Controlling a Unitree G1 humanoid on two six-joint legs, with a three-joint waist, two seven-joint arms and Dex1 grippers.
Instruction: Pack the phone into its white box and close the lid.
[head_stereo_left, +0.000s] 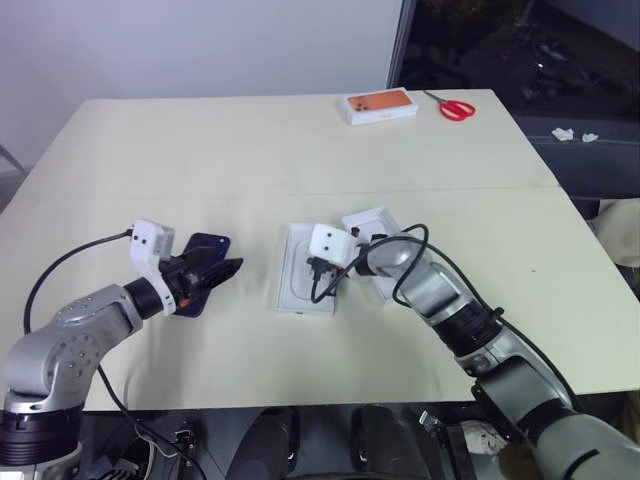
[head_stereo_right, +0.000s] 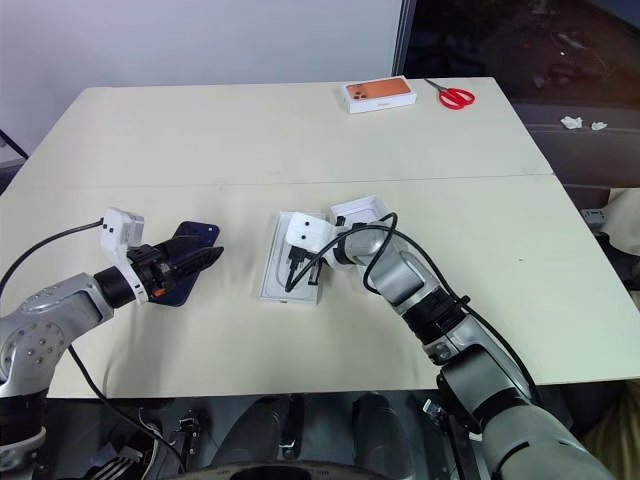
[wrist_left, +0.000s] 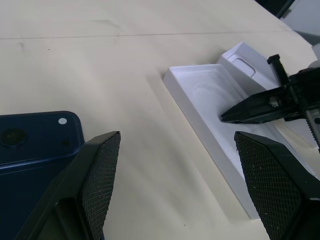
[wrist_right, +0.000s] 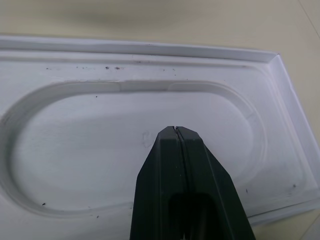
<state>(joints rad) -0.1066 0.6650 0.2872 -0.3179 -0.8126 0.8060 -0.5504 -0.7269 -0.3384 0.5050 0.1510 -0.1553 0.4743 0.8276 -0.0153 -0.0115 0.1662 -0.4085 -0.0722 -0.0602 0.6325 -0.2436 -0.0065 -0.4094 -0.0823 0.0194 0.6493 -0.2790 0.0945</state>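
While lying flat toward the table's (head_stereo_left: 300, 150) left front, phone (head_stereo_right: 190, 250) sitting just beside left gripper (wrist_left: 175, 190), fingers spread wide, gripping nothing. Right gripper (wrist_right: 176, 131) hovering over white box (head_stereo_left: 300, 268) near front-edge middle, fingers pressed fully together, holding nothing, tip above the oval recess; second white tray (head_stereo_left: 375, 225) lying just beyond that arm. Orange-printed box (head_stereo_left: 381, 106) and red scissors (head_stereo_left: 455, 108) resting near far right corner.
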